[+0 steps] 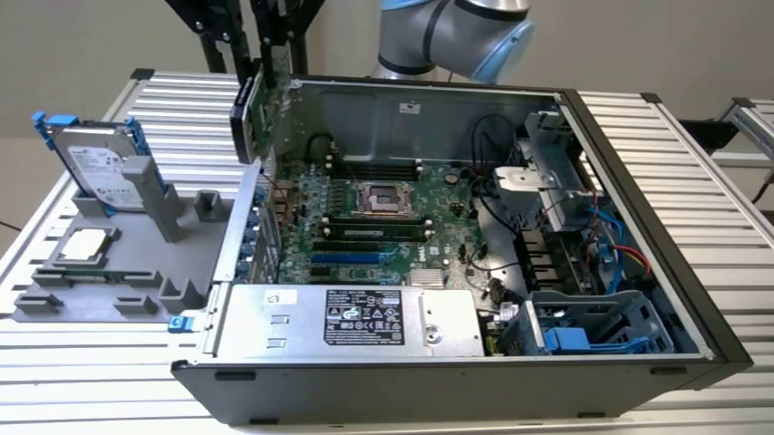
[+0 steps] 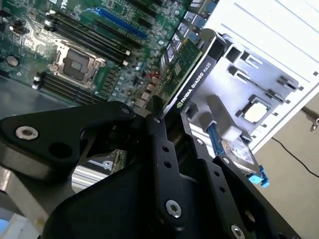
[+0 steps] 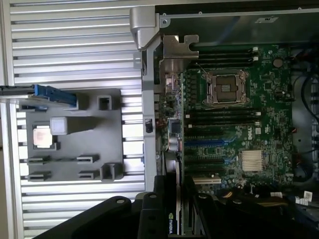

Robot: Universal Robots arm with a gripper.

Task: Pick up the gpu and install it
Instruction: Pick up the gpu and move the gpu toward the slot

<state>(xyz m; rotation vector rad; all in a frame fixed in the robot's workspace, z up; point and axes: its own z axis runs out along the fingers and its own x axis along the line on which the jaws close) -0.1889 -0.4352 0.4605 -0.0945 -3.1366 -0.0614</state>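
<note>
Pincer (image 2: 172,114) clamped on gpu (image 2: 192,67), which you hold on edge over the open case's (image 1: 646,208) wall beside the motherboard (image 1: 362,217); drive (image 1: 103,168) and chip (image 1: 82,245) sit in grey tray (image 1: 133,267); arm (image 1: 459,32) reaches down

Ribbed metal table (image 1: 677,145), matt plastic tray (image 1: 133,258), smooth black-plastic gpu (image 2: 197,74)

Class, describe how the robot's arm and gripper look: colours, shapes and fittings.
The arm is made of rounded silver-grey tubular segments, with a light blue cap on one joint. The gripper is matte black, built of flat, jointed bars with rounded ends, pinned by silver screws. Its fingers are slim black bars dotted with small holes.
</note>
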